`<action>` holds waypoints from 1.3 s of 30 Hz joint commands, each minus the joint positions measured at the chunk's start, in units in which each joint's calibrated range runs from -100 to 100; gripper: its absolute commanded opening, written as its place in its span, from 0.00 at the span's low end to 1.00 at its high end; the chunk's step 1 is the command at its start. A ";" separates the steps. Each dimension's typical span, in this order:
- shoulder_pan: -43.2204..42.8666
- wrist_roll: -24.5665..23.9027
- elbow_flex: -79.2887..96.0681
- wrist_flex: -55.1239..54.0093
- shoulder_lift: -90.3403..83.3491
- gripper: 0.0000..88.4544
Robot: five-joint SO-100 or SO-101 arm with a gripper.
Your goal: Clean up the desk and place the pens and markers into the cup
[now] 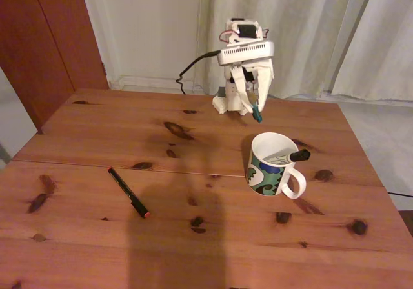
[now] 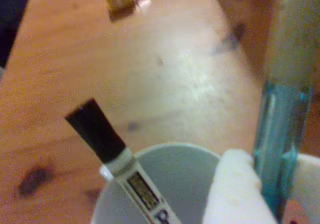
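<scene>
Pale curtains hang behind a reddish-brown wooden worktop [image 1: 97,134] with dark knots and a seam across it; a dark red door stands at the far left in the fixed view.

On the near left of the worktop lies the black pen [image 1: 128,192], flat and slanted, its red tip toward the near side, well apart from everything else. It looks light, stiff and smooth, so it may roll or skid if nudged; a grip across the middle of its barrel, square to its length, seems the safest hold.

To the right stands the cup [image 1: 271,166], a white mug with a green, blue and dark pattern and its handle toward the near right. The white marker [image 1: 288,156] already leans inside it, black cap poking over the right rim; the wrist view shows its cap [image 2: 95,129] rising above the cup's rim [image 2: 165,148].

Beyond the cup, the arm's hand [image 1: 250,106] hangs above the worktop, pinching the teal pen [image 1: 256,113], which points downward. In the wrist view the teal pen [image 2: 280,149] sits clamped between the white fingers [image 2: 232,189], over or just beside the cup's mouth. Being slick plastic, it could slip or tip if released off-centre.
</scene>
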 commanded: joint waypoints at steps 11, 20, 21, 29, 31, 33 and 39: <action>-2.53 0.33 2.45 -12.83 -2.06 0.01; -3.98 0.43 3.63 -19.20 -1.48 0.01; -4.30 0.49 4.71 -20.40 -1.48 0.01; -5.91 0.54 17.15 -36.66 -1.48 0.01; -5.99 0.54 18.32 -38.46 -1.40 0.01; -5.99 0.54 18.50 -38.46 -1.32 0.01; -5.99 0.33 18.14 -38.72 2.08 0.01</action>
